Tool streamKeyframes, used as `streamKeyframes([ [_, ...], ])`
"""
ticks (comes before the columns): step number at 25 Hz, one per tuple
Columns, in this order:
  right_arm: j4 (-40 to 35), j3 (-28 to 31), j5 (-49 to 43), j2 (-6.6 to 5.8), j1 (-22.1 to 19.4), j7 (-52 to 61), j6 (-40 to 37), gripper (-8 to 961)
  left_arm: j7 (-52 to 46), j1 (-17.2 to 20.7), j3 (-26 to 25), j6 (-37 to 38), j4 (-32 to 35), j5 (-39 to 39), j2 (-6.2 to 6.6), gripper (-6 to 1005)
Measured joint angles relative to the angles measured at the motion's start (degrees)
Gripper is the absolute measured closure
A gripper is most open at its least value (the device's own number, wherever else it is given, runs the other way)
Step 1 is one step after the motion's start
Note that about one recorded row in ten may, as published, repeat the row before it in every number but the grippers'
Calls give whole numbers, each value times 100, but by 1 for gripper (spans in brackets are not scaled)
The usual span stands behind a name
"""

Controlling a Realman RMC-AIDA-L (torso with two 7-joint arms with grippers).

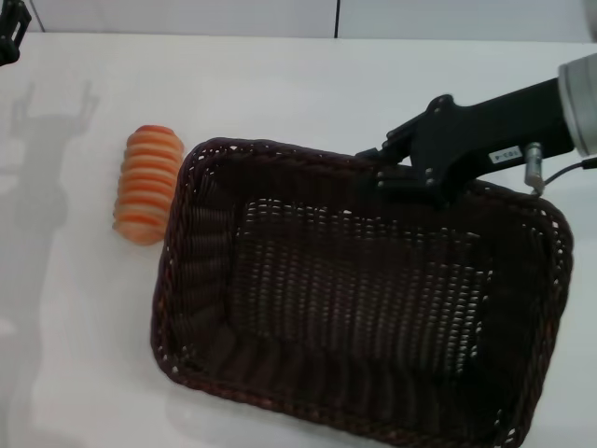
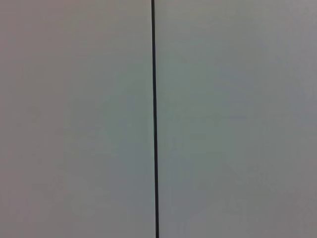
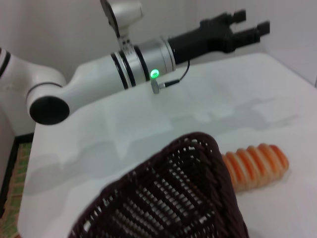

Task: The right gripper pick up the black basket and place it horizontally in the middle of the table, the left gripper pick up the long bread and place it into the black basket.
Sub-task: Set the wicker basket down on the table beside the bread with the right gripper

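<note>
The right gripper (image 1: 387,166), a slim black claw with a thin cable trailing from its wrist, is reaching in over the far rim of the large rectangular dark brown-black woven wicker basket (image 1: 364,299). Its tip is sitting right at the braided rim, at the basket's far long side. Whether the fingers are clamping the rim or merely resting against it cannot be told from the head view, since the claw body is hiding them.

The basket is lying flat on the plain white tabletop (image 1: 308,89), open side up, its long axis running slightly skewed across the table, and its bulk is extending from the right gripper toward the robot's body.

The small oblong ridged loaf, striped orange and pale cream (image 1: 147,184), is lying on the table just beside the basket's short end, on the robot's left of the right gripper and well apart from it. In the right wrist view the loaf (image 3: 255,165) is showing just past the basket's corner (image 3: 188,198), close to the wicker; contact cannot be confirmed.

The left gripper (image 3: 250,29), a black claw on a silver-grey cylindrical arm with a small green light, is hovering above the table beyond the loaf, far from the right gripper. Its fingers (image 3: 262,27) are standing parted with nothing between them.
</note>
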Motion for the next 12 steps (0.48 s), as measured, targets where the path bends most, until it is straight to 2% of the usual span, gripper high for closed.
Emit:
streamKeyframes([
  [4, 739, 48, -250, 9, 405, -260, 65, 762, -2, -21, 0, -9, -3, 0, -1, 168],
  [7, 969, 81, -366, 16, 549, -316, 88, 765, -3, -45, 3, -10, -3, 0, 0, 169],
  [12, 885, 50, -446, 42, 487, -325, 286, 771, -3, -60, 12, -19, 1, 0, 0, 169],
])
